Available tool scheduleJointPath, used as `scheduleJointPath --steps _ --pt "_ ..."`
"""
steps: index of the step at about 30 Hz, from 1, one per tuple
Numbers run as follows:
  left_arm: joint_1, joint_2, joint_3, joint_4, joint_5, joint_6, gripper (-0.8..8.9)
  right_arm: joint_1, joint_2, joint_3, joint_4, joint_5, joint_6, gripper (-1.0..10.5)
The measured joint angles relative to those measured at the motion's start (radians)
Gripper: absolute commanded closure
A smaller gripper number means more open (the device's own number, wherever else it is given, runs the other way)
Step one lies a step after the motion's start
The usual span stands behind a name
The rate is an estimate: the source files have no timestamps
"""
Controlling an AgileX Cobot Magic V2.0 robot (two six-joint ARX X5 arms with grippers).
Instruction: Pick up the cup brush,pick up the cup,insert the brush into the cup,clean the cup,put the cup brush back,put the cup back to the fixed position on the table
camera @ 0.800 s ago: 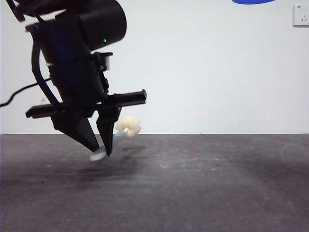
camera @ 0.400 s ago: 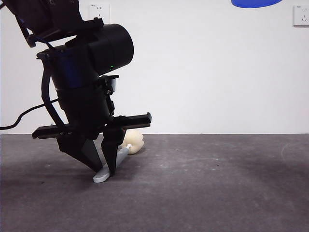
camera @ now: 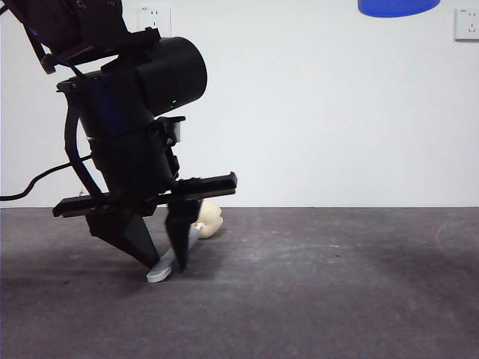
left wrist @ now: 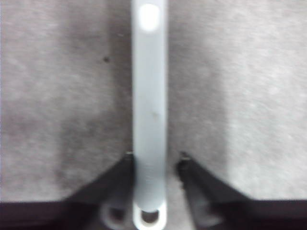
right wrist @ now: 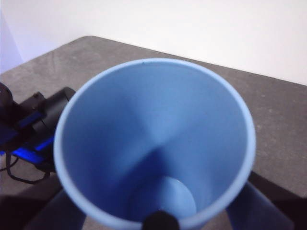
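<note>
The cup brush lies on the table [camera: 337, 284], its grey handle [camera: 159, 271] low at the front and its cream sponge head [camera: 210, 221] behind. My left gripper [camera: 165, 258] stands over the handle, jaws slightly apart on either side. In the left wrist view the handle [left wrist: 149, 96] runs between the jaws of my left gripper [left wrist: 154, 163], with a small gap at one jaw. My right gripper [right wrist: 156, 199] is shut on the light blue cup [right wrist: 153, 143], held high. Only the cup's base [camera: 397, 6] shows in the front view.
The left arm's black body [camera: 127, 120] fills the left of the front view, and a black cable [camera: 30, 187] trails from it. Wall sockets [camera: 465, 22] sit high on the white wall. The right wrist view shows the left arm [right wrist: 33, 124] to the left of the cup.
The left gripper came down and laid the brush on the table. Since half a second ago its jaws have parted a little from the handle. The cup stays held high.
</note>
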Motion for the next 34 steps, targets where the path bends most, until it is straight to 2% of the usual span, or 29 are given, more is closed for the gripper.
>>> scheduleJointPath --steps 7,13,16,20,22,25,28,34 --pt "0.001 -0.036 0.002 -0.047 0.018 0.037 4.02 -0.019 0.079 0.0 0.021 0.001 0.002 9.6" --pt "0.001 -0.156 0.003 -0.092 0.03 0.092 4.03 -0.1 0.157 -0.051 0.159 -0.002 0.003 9.6" --pt "0.001 -0.238 0.003 -0.128 0.085 0.128 4.03 -0.166 0.204 -0.112 0.248 -0.061 0.006 9.6" --pt "0.001 -0.362 0.003 -0.174 0.159 0.17 4.04 -0.267 0.274 -0.186 0.417 -0.181 0.011 9.6" --pt "0.001 -0.421 0.003 -0.193 0.18 0.191 4.04 -0.305 0.319 -0.2 0.486 -0.207 0.011 9.6" --pt "0.001 -0.501 0.003 -0.231 0.194 0.215 4.04 -0.352 0.402 -0.202 0.554 -0.223 0.007 9.6" --pt "0.001 -0.57 0.003 -0.266 0.197 0.233 4.04 -0.399 0.496 -0.203 0.645 -0.288 -0.002 9.6" --pt "0.001 -0.663 0.003 -0.321 0.197 0.259 4.04 -0.489 0.726 -0.203 0.834 -0.349 -0.01 9.6"
